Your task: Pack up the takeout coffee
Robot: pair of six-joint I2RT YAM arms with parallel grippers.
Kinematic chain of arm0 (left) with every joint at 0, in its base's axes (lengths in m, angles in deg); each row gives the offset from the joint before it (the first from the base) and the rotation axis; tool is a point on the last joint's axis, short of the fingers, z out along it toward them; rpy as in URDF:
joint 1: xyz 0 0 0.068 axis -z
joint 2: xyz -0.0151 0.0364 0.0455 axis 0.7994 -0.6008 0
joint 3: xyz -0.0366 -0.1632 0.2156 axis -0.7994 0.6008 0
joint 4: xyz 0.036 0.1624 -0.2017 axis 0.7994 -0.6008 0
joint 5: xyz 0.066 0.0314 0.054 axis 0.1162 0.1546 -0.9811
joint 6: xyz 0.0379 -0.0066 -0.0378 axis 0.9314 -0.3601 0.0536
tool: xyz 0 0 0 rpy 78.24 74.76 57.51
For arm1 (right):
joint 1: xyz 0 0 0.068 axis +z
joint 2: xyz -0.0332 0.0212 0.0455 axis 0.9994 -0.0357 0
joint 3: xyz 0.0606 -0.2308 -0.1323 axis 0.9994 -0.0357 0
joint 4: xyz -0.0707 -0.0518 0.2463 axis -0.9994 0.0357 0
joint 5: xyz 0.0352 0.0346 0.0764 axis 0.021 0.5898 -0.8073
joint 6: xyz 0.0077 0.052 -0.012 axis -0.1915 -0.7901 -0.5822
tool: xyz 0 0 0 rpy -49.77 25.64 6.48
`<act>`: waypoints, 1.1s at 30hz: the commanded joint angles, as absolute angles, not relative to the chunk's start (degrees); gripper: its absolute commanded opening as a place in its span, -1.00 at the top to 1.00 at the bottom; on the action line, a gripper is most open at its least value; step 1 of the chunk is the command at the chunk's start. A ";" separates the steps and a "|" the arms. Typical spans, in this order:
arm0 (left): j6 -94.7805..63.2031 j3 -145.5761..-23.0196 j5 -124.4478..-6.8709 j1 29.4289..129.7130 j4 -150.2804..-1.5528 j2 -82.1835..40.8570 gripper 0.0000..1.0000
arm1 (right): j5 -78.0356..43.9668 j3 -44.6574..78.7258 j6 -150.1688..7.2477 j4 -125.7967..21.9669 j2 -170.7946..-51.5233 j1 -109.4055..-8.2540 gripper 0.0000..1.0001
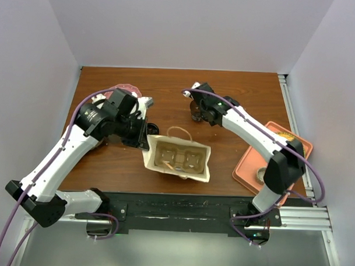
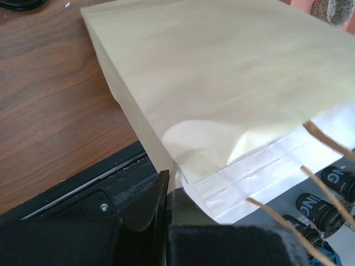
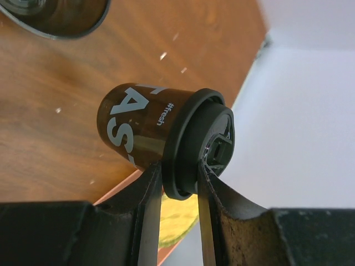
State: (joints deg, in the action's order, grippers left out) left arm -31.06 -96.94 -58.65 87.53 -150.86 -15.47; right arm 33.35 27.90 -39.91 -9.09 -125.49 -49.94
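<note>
The takeout coffee (image 3: 138,127) is a small dark brown cup with white lettering and a black lid (image 3: 194,149). My right gripper (image 3: 178,172) is shut on it, one finger on each side of the lid's rim. In the top view the right gripper (image 1: 197,109) holds the cup (image 1: 195,116) at the table's middle back, behind the paper bag (image 1: 176,159). The bag lies with its mouth open and a cardboard cup carrier (image 1: 179,158) inside. My left gripper (image 1: 147,135) is shut on the bag's left edge. Up close, the left gripper (image 2: 168,188) pinches the bag's rim (image 2: 183,177).
An orange tray (image 1: 282,151) sits at the right edge with a grey cup (image 1: 262,174) on it. A dark round object (image 3: 55,16) lies on the wood near the held cup. A reddish item (image 1: 128,87) lies behind the left arm. The bag's twine handles (image 2: 327,144) hang loose.
</note>
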 commanded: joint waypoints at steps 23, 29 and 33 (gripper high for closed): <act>-36.11 -106.60 -59.77 86.91 -149.30 -22.16 0.66 | 23.58 29.37 -67.46 -1.71 -136.61 -56.05 0.28; -35.94 -108.98 -61.70 86.91 -148.07 -24.01 0.31 | 17.77 34.30 -67.46 1.45 -136.34 -56.05 0.03; -36.02 -109.95 -62.23 86.91 -147.63 -24.62 0.14 | 15.13 35.35 -68.42 2.07 -135.55 -56.40 -0.06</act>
